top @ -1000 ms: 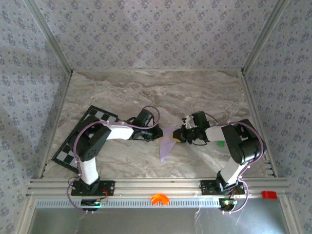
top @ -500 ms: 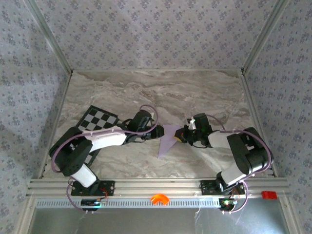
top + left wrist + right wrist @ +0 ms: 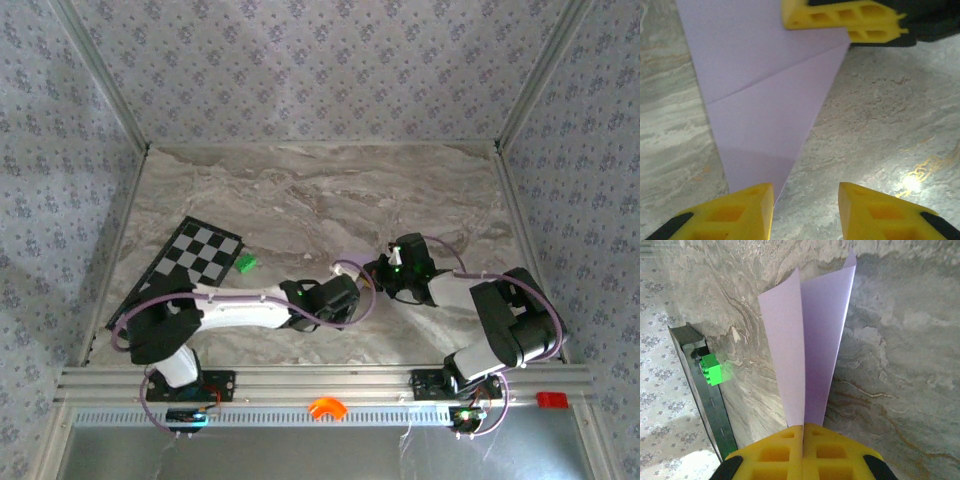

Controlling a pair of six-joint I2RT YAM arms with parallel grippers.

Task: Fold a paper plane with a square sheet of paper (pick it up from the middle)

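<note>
The pale lilac sheet of paper (image 3: 765, 100), folded into a narrow creased wedge, sits over the middle of the grey marbled worktop (image 3: 890, 125). The right pincer (image 3: 802, 432) is clamped tight on its edge, far from the point, and two flaps spread away from the yellow fingers. The left pincer (image 3: 805, 200) stands partly apart, gripping nothing. The paper's point lies just beside one finger, perhaps touching it. A small green block (image 3: 712, 369) sits just beside the black-and-white checkered board (image 3: 190, 260).

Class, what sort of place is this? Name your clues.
Probably a robot test booth: a left arm and right arm bolted to a metal rail, a marble-look table boxed in by wallpapered panels, and a checkered board.
</note>
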